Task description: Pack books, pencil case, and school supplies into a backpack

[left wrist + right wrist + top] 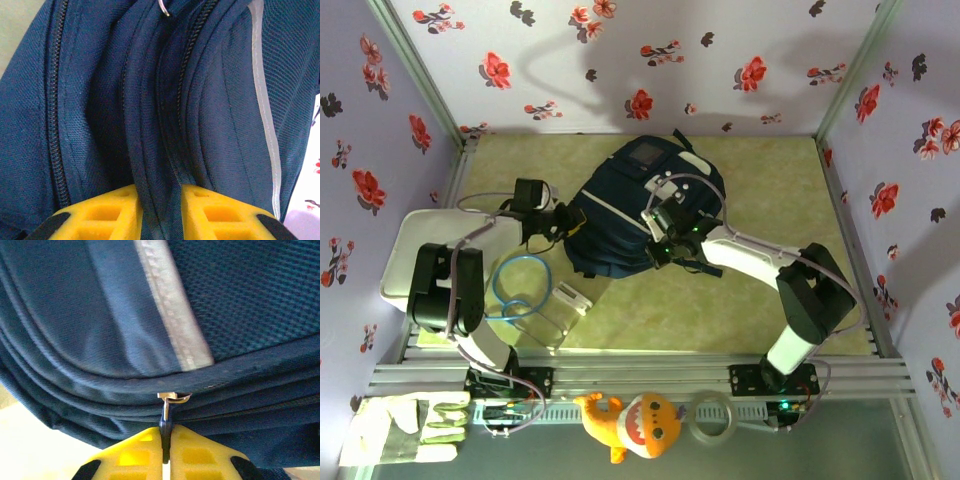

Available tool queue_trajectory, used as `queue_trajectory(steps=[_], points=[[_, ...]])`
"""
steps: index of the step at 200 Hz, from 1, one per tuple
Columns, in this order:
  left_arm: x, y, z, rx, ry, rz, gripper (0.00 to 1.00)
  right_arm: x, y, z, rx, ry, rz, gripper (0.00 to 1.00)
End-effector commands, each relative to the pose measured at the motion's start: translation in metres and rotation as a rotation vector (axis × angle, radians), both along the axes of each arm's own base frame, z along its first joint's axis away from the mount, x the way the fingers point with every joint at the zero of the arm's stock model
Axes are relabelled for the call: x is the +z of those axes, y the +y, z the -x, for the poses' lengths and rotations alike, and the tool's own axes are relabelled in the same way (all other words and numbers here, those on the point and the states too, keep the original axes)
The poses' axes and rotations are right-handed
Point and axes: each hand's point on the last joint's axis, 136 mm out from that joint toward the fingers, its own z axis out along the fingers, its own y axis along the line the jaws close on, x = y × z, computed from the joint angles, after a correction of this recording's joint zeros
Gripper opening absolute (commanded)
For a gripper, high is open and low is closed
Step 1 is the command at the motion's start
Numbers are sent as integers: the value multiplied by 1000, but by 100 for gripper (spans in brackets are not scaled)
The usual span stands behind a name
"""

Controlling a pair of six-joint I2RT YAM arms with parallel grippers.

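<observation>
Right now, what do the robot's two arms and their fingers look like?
The left arm and the right arm both have white tubular links joined by bulky black joint housings, with pale grey cables looping alongside. A small green light glows near the right wrist. The left fingers and right fingers are bright yellow blocks with square recessed pockets and black outer corners.
</observation>
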Motion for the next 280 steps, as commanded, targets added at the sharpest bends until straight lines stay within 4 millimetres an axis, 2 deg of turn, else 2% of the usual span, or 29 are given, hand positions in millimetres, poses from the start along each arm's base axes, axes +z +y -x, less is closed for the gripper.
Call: queue_trajectory(steps=[1, 23, 58, 77, 91, 115, 142, 164, 190, 215, 247, 280], points=[[4, -12, -5, -14, -12, 17, 25, 2, 11, 15, 70, -18, 18, 7], [2, -19, -6, -16, -10, 25, 25, 2, 25, 24, 104, -13, -2, 6], [2, -33, -8, -31, -14, 41, 25, 3, 60, 41, 182, -6, -60, 5], [2, -40, -8, -40, -15, 48, 25, 4, 75, 43, 197, -9, -91, 5], [3, -42, -9, -44, -17, 49, 25, 7, 78, 40, 172, -18, -105, 8], [4, -38, -6, -45, -20, 27, 26, 17, 63, 29, 74, -73, -93, 25], [5, -25, 4, -43, -20, -44, 33, 36, 35, 20, -69, -117, -151, 49], [11, -16, 13, -44, -31, -94, 38, 52, 12, 14, -196, -133, -248, 60], [20, -12, 23, -57, -53, -146, 41, 62, -17, 2, -383, -125, -333, 64], [32, -23, 38, -110, -95, -210, 43, 63, -37, -11, -549, -67, -399, 63], [47, -57, 64, -264, -192, -268, 43, 60, -36, -25, -692, 44, -517, 60], [44, -87, 87, -401, -260, -319, 42, 42, -31, -37, -802, 162, -563, 51]])
